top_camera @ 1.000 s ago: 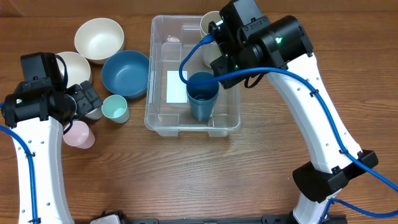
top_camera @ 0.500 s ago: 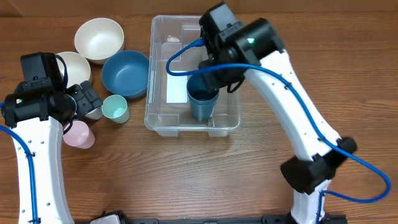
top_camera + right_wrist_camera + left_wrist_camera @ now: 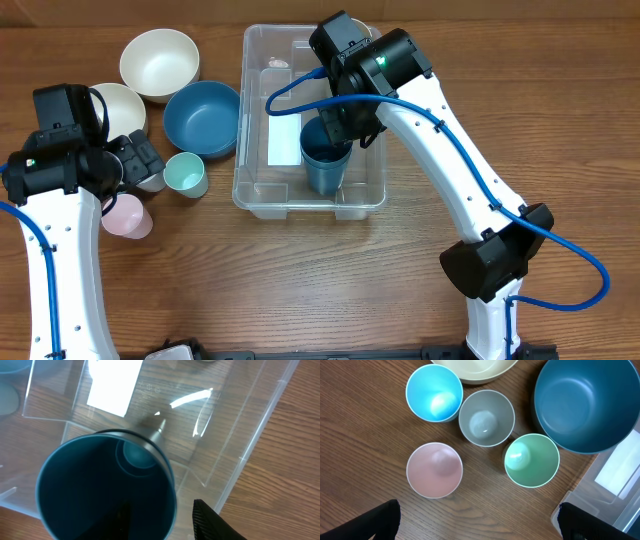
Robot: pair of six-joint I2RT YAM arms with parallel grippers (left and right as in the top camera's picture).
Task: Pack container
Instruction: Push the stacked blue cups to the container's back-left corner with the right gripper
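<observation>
— Well, where does the container sit?
— Middle of the counter (image 3: 400, 300). It's the clear container (image 3: 243, 150), with a white label (image 3: 285, 140) on its floor. A dark blue cup (image 3: 325, 168) stands upright inside, toward the near right corner.
— And the right arm (image 3: 450, 150) over it?
— Its jaws hang at the cup's rim. One finger (image 3: 212, 520) is outside the wall, and the other seems to be down inside, in shadow. Straddling the wall is how you'd carry a cup, I suppose, or set one down. Whether the right jaws pinch it or stand clear, I cannot tell.
— The left?
— The left arm (image 3: 60, 250) is off to the side. The left jaws are spread wide with nothing between them, above the loose cups: a pink cup (image 3: 434, 470), a grey cup (image 3: 486, 417), a mint cup (image 3: 532, 460) and a light blue cup (image 3: 434, 392). They stand close together, mouths up, so I'd guess any of them is an easy pick.
— Bowls?
— A blue bowl (image 3: 202, 118) sits just beside the container's left wall. A cream bowl (image 3: 159, 63) sits behind it, and a second cream bowl (image 3: 120, 105) is partly under the left arm. None of them is packed, so I'd judge the job barely begun.
— The room?
— Only the brown wood-grain counter shows, and nothing beyond it.
</observation>
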